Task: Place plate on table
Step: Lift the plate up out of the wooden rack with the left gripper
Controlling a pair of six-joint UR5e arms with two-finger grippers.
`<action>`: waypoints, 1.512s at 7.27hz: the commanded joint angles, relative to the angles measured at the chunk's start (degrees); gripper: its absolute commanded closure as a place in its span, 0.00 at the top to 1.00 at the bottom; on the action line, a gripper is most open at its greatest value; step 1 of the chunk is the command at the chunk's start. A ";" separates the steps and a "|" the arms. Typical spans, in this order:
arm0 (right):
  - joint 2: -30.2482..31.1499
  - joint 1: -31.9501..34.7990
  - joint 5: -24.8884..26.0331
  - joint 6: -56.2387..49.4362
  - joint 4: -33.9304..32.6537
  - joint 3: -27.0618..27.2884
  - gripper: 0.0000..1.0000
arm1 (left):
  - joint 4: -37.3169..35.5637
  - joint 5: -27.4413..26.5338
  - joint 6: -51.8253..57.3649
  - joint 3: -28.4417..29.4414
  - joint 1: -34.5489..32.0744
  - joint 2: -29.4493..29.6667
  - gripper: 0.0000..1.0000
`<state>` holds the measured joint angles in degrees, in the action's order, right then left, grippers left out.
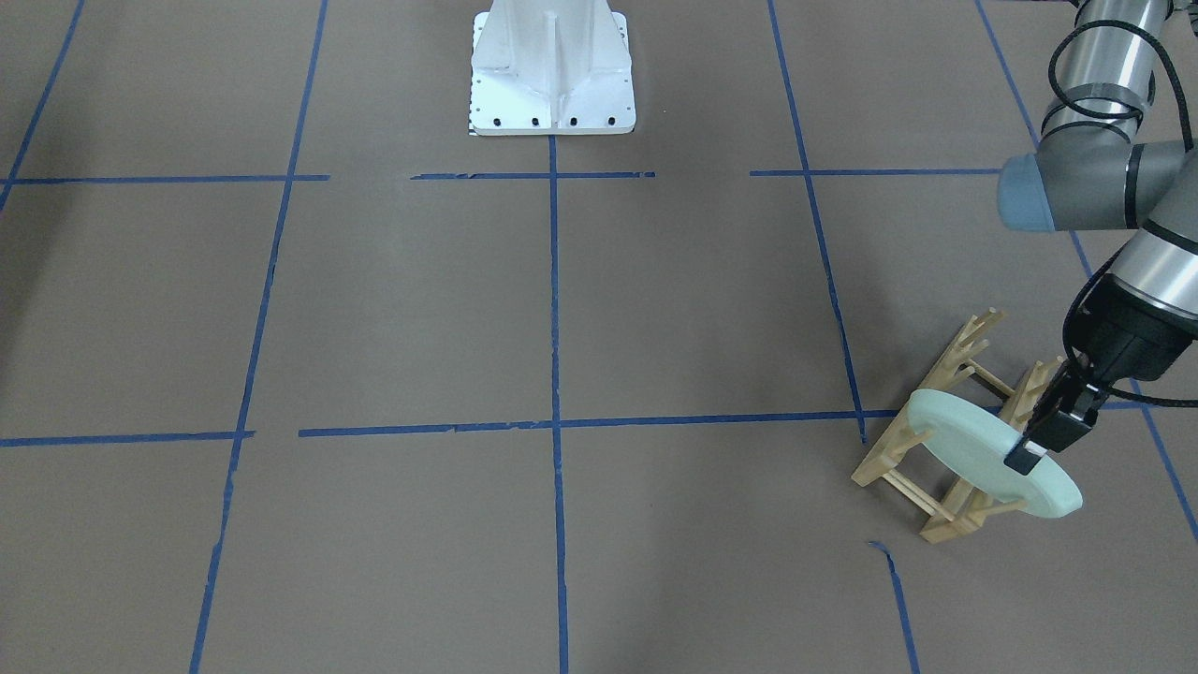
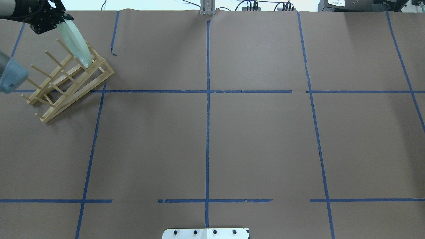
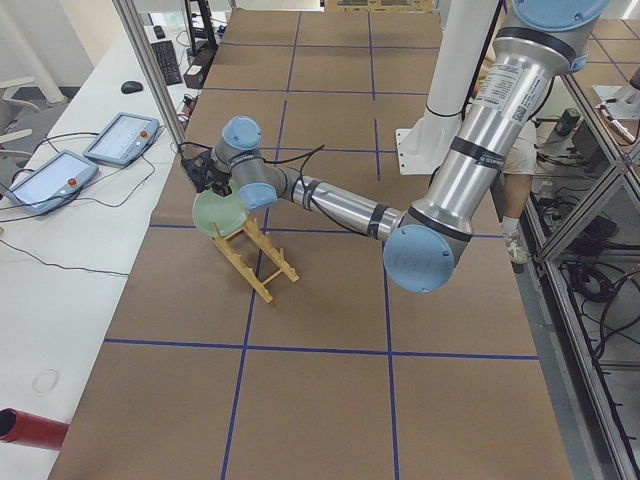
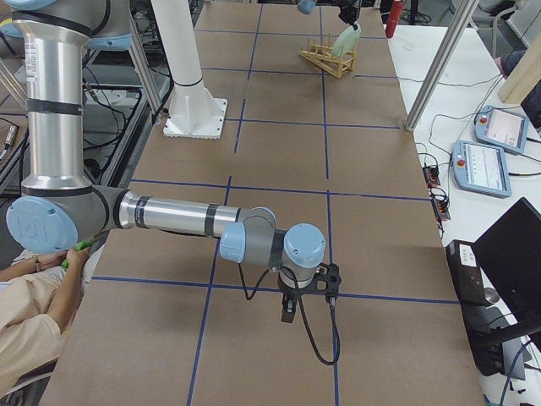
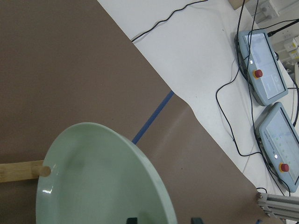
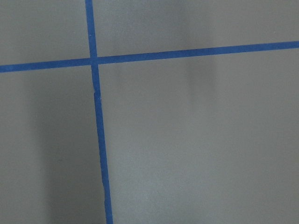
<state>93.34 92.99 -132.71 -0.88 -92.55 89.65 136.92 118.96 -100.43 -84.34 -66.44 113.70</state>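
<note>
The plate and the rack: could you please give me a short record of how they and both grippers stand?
plate: pale green, on edge and tilted, lower part among the pegs of the rack
rack: light wood, standing on the table
left gripper: shut on the plate's upper rim
right gripper: above the table, far from the plate; open or shut unclear
task: plate not yet laid on the table

The left pincer (image 1: 1029,457) clasps the top rim of the plate (image 1: 973,449), which hangs tilted beneath it at one end of the rack (image 1: 969,348); the rack stands on the table (image 1: 655,309) under the pincer.
</note>
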 commanded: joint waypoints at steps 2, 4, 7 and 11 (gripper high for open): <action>0.00 0.00 0.00 0.00 0.00 0.00 1.00 | -4.43 0.39 -0.65 -8.34 -2.11 0.03 0.00; 0.00 0.00 0.00 0.00 0.00 0.00 1.00 | -9.12 0.39 -0.65 -16.51 -3.95 0.47 0.00; 0.00 0.00 0.00 0.00 0.00 0.00 1.00 | -9.22 -0.31 -1.78 -16.13 -2.74 3.01 0.00; 0.00 0.00 0.00 0.00 0.00 0.00 1.00 | -29.86 -7.59 -1.35 -14.62 15.25 10.46 0.00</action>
<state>93.34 92.99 -132.71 -0.88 -92.55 89.65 117.38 114.01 -102.12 -99.16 -56.07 120.79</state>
